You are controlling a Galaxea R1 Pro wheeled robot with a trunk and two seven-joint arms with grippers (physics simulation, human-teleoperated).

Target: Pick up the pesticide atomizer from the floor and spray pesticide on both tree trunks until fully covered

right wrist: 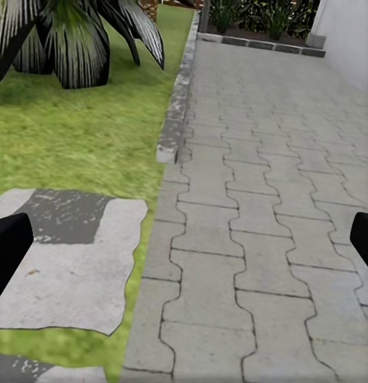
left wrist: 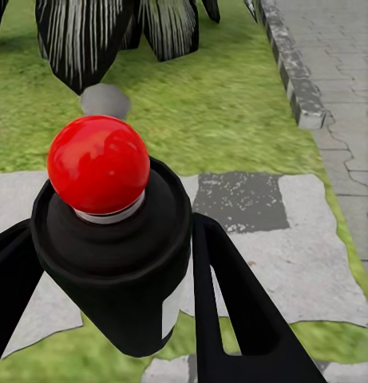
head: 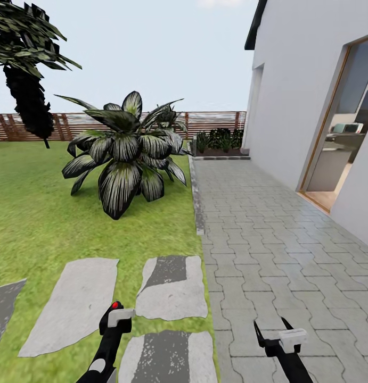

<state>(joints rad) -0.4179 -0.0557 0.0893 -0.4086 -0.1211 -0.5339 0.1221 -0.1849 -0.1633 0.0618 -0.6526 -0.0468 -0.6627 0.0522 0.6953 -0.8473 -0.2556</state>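
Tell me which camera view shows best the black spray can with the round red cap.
The left wrist view: the black spray can with the round red cap sits close up between the left gripper's fingers. The head view shows it small and far.

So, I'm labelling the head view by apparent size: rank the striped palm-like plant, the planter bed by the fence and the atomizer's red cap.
1. Striped palm-like plant
2. Planter bed, farther away, so true size unsure
3. Red cap

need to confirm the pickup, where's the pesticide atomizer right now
The pesticide atomizer sits between the left gripper's fingers, red knob up; in the head view it is low on the left, above the stepping stones in the lawn.
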